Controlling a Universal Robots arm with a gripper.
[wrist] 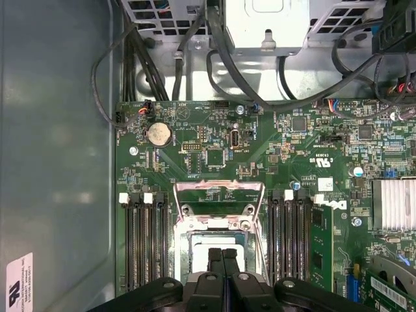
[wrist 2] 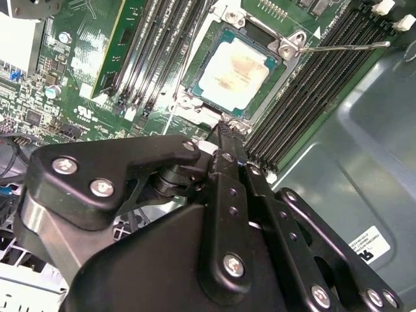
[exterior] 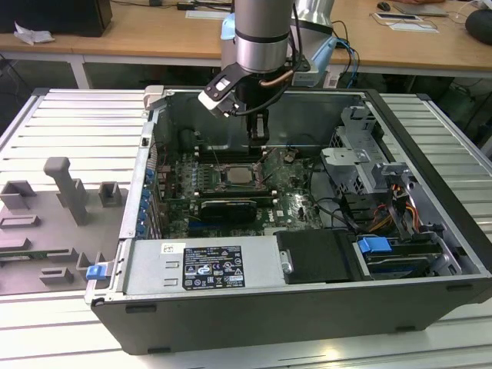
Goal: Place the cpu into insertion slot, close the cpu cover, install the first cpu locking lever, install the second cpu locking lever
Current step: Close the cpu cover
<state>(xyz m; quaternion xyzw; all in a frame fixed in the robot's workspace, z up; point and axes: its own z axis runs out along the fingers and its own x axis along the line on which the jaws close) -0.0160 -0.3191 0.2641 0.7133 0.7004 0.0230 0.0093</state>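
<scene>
The cpu (wrist 2: 235,73) top is showing dull silver-grey metal with a yellowish smear. The cpu cover (wrist: 218,188) is gleaming as bright bare metal. The circuit board (wrist: 195,130) is reading glossy green. The gripper (wrist 2: 224,130) is showing matt black, smooth, with shiny screw heads. The case wall (wrist: 58,130) is looking like matt grey painted metal. The table (exterior: 69,115) is showing ribbed pale metal.

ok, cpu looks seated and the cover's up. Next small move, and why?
Probably: bring the gripper to the cpu cover and tip it down onto the cpu. The cpu already sits in the insertion slot, the cover stands raised beside it, and the jaws are shut on nothing, close above the slot.
</scene>
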